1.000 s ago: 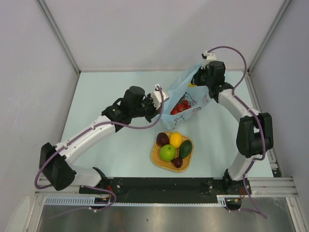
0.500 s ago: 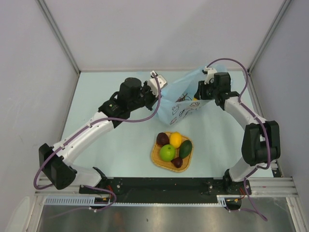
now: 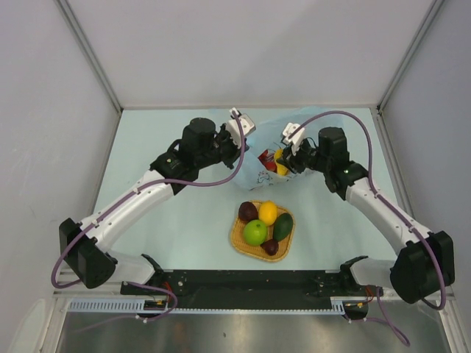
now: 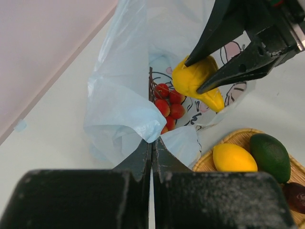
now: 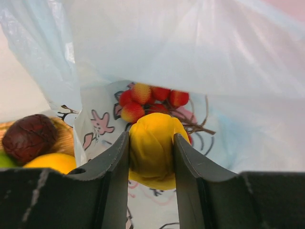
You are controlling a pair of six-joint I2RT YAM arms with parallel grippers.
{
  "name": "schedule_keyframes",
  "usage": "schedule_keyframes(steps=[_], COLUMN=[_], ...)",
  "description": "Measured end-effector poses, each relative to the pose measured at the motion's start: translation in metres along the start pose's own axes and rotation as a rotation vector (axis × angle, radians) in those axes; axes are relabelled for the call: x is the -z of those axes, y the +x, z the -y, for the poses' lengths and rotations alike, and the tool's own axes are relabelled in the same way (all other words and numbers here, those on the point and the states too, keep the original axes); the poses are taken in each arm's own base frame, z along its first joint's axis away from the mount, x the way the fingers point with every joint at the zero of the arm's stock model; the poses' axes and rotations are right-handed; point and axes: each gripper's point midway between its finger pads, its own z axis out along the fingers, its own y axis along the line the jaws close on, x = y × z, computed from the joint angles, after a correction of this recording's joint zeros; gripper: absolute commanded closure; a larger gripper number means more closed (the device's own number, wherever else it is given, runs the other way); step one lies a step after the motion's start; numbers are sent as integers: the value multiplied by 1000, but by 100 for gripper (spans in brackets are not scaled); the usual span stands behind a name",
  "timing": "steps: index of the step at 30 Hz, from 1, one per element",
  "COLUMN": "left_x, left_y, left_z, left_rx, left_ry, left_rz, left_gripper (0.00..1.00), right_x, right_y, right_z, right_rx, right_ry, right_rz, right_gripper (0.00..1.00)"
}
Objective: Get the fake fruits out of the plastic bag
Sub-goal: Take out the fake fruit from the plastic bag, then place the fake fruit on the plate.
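Sitting between the right jaws, the pear [image 5: 151, 143] is grasped; left jaws pinch the bag [image 4: 119, 109].

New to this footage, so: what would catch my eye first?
The right gripper clamps a yellow pear at the mouth of the pale blue plastic bag, red berries beside it. The left gripper pinches the bag's edge. Toward the near edge, a woven tray holds a lemon, green apple, avocado and plums.

Seven fruits [image 3: 255, 232], one bag [image 4: 119, 105], one tray [image 3: 236, 235]
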Motion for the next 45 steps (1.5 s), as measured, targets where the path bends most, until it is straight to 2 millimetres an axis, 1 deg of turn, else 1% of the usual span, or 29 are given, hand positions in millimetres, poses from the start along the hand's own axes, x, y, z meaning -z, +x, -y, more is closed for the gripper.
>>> schedule_keyframes(steps=[5,7,9,11,14,16,17,19,21,22,23,24,26,28,30,33,38,42,45], left_x=[0,-1,-1,-1,-3,-5,-7,-9,-11,-12,-12,-12,-12,-12,-12,-12,-12,-12,-12], left_y=[0,2,3,3,4,7,8,11,13,14,14,14,14,14,13,13,13,15,20], left_z=[1,2,2,2,2,2,2,3,3,3,3,3,3,4,4,5,7,7,8], left_rx=[0,0,1,1,1,2,3,5,6,6,6,6,6,6,6,7,7,7,10], left_ry=[8,9,10,10,11,12,14,16,17,18,18,19,21,22,25,28,39,42,44], left_rz=[1,-2,-5,-4,-7,-13,-17,-26,-31,-33,-33,-33,-32,-32,-31,-30,-28,-31,-42], left_gripper=[100,100,100,99,100,100,100,100,100,100,100,100,100,100,100,100,100,100,100], right_x=[11,19,32,50,71,79,81,80,75,70,68,61,55,54,56,55,54,56,59], right_y=[-12,-25,-46,-75,-106,-115,-115,-102,-82,-65,-55,-36,-8,14,32,44,51,48,40], right_z=[11,15,15,4,-27,-53,-66,-86,-100,-109,-114,-122,-131,-140,-149,-161,-175,-179,-185], right_rx=[90,114,146,192,245,269,276,274,269,260,254,238,215,206,210,235,242,267,308], right_ry=[53,86,112,114,58,-13,-60,-146,-222,-273,-305,-353,-407,-447,-480,-525,-576,-586,-597], right_rz=[44,80,137,218,312,344,345,306,240,184,150,84,-1,-58,-96,-114,-117,-103,-66], right_gripper=[100,100,100,100,100,100,100,100,100,100,99,98,97,97,97,97,98,98,98])
